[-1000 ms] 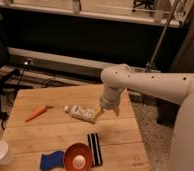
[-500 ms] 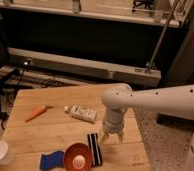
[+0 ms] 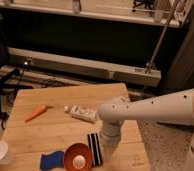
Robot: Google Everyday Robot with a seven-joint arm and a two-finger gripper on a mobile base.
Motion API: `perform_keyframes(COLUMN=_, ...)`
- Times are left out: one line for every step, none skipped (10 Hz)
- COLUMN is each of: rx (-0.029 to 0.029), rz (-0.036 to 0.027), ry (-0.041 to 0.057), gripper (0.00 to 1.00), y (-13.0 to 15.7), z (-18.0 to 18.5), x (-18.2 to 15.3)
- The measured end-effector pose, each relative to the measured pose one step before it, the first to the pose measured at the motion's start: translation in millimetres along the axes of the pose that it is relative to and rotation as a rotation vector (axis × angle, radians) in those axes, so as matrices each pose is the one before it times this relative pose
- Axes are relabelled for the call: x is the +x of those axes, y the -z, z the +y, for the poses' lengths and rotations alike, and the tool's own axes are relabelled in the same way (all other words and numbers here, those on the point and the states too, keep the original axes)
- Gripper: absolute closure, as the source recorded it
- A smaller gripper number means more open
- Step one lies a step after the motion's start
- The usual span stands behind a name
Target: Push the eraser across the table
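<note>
Pushing is seemingly only beginning: the pincer (image 3: 109, 144), nearly pressed together, is hovering just right of the eraser (image 3: 94, 148), which is lying beside the red bowl (image 3: 78, 156) at the near edge of the table (image 3: 55, 131), the crossing remaining.

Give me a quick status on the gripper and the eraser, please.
Gripper low over the table, close beside the eraser. Eraser lies flat near the camera-side edge. Red bowl close on its other side, blue sponge beyond.

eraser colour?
The eraser is black with two white stripes, camera view; the gripper hangs just beside it.
</note>
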Motion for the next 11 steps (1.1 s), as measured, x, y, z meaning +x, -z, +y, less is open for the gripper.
perform_keyframes(rx=-0.01303, rz=0.00283, ry=0.00717, gripper=1.00, y=-7.06, z=5.62, x=5.44)
perform_keyframes(rx=-0.01433, rz=0.00984, ry=0.01120, gripper=1.00, y=-10.37, z=7.58, x=7.97)
perform_keyframes(rx=-0.00900, rz=0.01142, ry=0.01233, gripper=1.00, y=-11.49, z=6.73, x=7.26)
perform_keyframes(rx=0.00003, rz=0.00718, ry=0.00982, gripper=1.00, y=-8.55, z=3.01, x=3.49)
perform_keyframes(rx=0.00382, rz=0.00143, ry=0.00695, gripper=1.00, y=-5.70, z=0.95, x=-0.03)
perform_keyframes(rx=0.00563, rz=0.00539, ry=0.00290, gripper=1.00, y=-6.81, z=-0.27, x=0.52)
perform_keyframes(rx=0.00491, rz=0.00647, ry=0.00054, gripper=1.00, y=-4.00, z=-1.01, x=0.25)
perform_keyframes(rx=0.00033, rz=0.00717, ry=-0.00107, gripper=1.00, y=-4.43, z=-0.23, x=-1.09)
perform_keyframes(rx=-0.00201, rz=0.00785, ry=0.00036, gripper=1.00, y=-3.63, z=1.25, x=-2.14)
perform_keyframes(rx=-0.00433, rz=0.01059, ry=0.00120, gripper=1.00, y=-4.18, z=2.15, x=-4.33)
perform_keyframes(rx=-0.00080, rz=0.00346, ry=0.00222, gripper=1.00, y=-2.13, z=1.51, x=-4.37)
